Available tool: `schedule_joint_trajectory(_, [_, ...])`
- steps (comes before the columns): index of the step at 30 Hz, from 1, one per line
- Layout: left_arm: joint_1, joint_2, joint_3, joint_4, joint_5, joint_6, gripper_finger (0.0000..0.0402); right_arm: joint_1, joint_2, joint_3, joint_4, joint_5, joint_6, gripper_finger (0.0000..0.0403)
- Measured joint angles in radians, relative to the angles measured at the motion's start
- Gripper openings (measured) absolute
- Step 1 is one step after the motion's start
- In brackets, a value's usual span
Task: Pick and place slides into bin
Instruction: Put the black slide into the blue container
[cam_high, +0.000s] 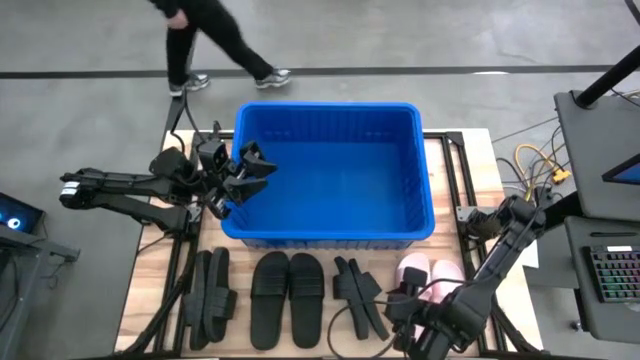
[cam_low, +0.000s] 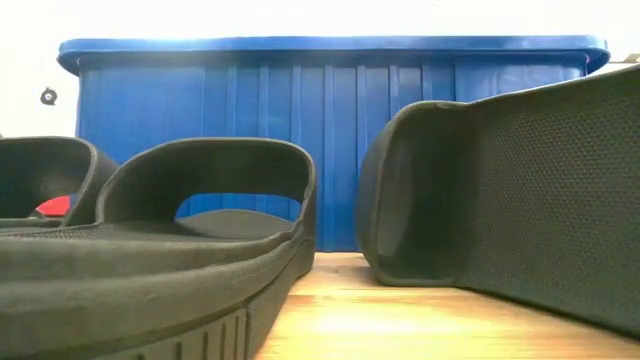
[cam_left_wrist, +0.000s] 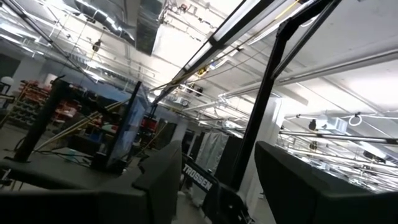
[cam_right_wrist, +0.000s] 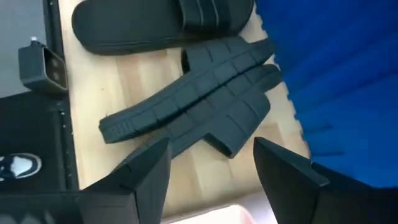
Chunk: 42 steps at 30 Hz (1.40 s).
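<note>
High view: the bin (cam_high: 330, 170) sits at the desk's (cam_high: 460, 160) far middle and looks empty. All the slides lie in a row along the near edge: a black pair on edge (cam_high: 207, 297) at about 8 o'clock from the bin, a flat black pair (cam_high: 287, 298) at 6, an overlapped black pair (cam_high: 357, 297) next to it, and the pink pair (cam_high: 430, 278) at 5 o'clock. The left hand (cam_high: 243, 172) hangs over the bin's rim at 9 o'clock, its fingers spread with nothing between them. The right hand (cam_high: 402, 305) sits between the overlapped black pair and the pink pair, apparently lining up a pick.

Low view: only slides in the foreground and the bin's ribbed wall behind them; neither arm shows.

Left wrist view: the left hand's fingers (cam_left_wrist: 298, 186) are apart and empty, tilted up towards the ceiling of the room.

Right wrist view: the right hand (cam_right_wrist: 211, 165) is released, both fingers parted well above the overlapped black pair (cam_right_wrist: 193, 102), with the bin wall (cam_right_wrist: 336, 81) at one side.

To do the pick well, I would settle on the upper slide only, close across its sole or strap rather than over both, and lift clear before swinging towards the bin. The pink pair lies just beside the wrist, so the descent should stay straight.
</note>
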Motion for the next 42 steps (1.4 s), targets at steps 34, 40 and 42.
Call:
schedule_joint_trajectory(34, [0.0,-0.013,-0.002,-0.106,0.023,-0.001,0.019,-0.196,0.097,0.004,0.463,-0.024,-0.589,0.0219])
schedule_joint_trajectory(40, [0.0,-0.023,-0.002,-0.109,0.028,-0.002,0.019,-0.197,0.194,0.034,0.455,-0.025,-0.648,0.0219])
schedule_joint_trajectory(42, [0.0,-0.027,-0.002,-0.107,0.03,-0.002,0.019,-0.197,0.221,0.058,0.447,-0.021,-0.652,0.0219])
